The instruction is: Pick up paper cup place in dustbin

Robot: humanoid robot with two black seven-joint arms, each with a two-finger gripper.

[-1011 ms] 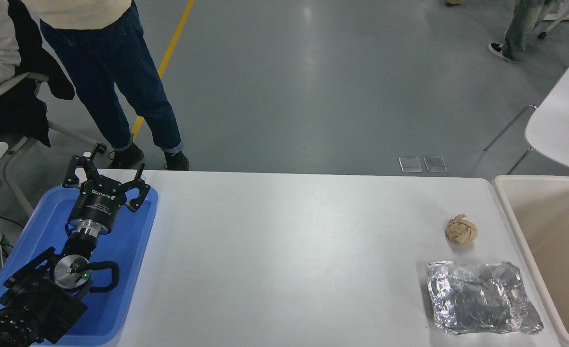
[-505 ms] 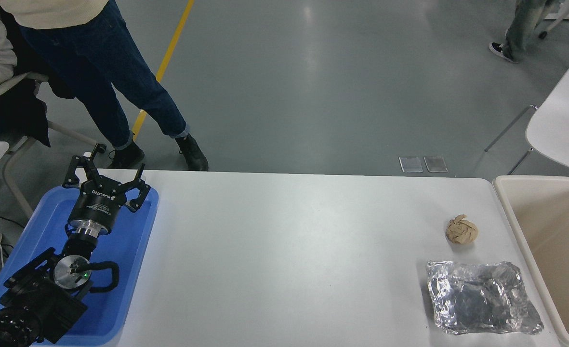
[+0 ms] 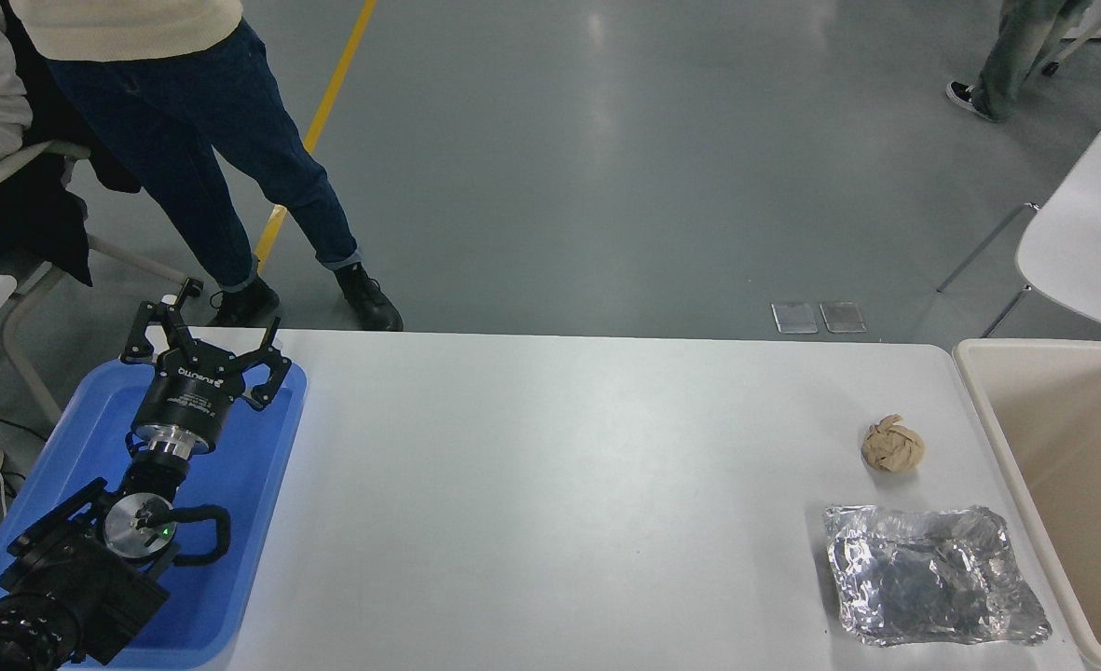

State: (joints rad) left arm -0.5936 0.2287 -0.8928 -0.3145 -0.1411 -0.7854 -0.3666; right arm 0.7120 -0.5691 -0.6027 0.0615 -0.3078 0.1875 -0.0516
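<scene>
The paper cup is out of view in the head view. The beige dustbin (image 3: 980, 396) stands off the table's right end, with only its rim and part of its inside wall showing. My left gripper (image 3: 214, 321) is parked over the blue tray at the lower left with its fingers spread open and nothing between them. The right arm and its gripper do not show anywhere.
A blue tray (image 3: 261, 485) lies under the left arm. A crumpled brown paper ball (image 3: 892, 444) and a crinkled silver foil sheet (image 3: 932, 575) lie near the table's right end. A person (image 3: 196, 177) stands at the far left corner. A white chair (image 3: 1086, 242) is behind the dustbin.
A pale shape seen inside the dustbin moved down its wall and no longer shows. The standing person shifted their feet. The left arm has not moved.
</scene>
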